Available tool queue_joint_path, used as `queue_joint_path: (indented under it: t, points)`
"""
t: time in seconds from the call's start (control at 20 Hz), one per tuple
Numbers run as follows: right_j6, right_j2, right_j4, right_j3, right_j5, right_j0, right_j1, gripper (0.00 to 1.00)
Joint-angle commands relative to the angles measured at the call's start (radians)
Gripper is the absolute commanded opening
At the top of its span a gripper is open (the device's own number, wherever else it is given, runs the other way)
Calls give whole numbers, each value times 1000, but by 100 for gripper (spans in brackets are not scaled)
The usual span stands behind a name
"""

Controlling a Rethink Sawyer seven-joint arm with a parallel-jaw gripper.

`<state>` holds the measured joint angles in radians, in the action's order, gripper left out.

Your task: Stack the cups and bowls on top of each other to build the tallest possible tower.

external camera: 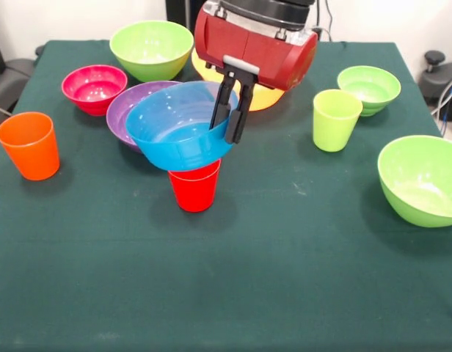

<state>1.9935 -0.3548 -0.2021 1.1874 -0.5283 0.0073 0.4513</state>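
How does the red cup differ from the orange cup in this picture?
The red cup has the blue bowl above its mouth, and the gripper is on that bowl's rim; the orange cup stands open with nothing in it. The red cup stands near the table's middle, the orange cup near the left edge. Both are upright, smooth tapered tumblers without handles.

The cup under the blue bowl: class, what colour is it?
Red. The cup stands beneath the blue bowl held by the gripper; the front view shows it.
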Motion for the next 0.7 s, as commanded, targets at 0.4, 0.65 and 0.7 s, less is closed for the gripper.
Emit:
queue_joint_path:
  t: [0.4, 0.65, 0.7]
  points:
    - [25, 148, 69, 133, 94, -23, -48, 0]
    - [19, 149, 72, 140, 88, -22, -42, 0]
    - [19, 149, 73, 140, 90, -22, -43, 0]
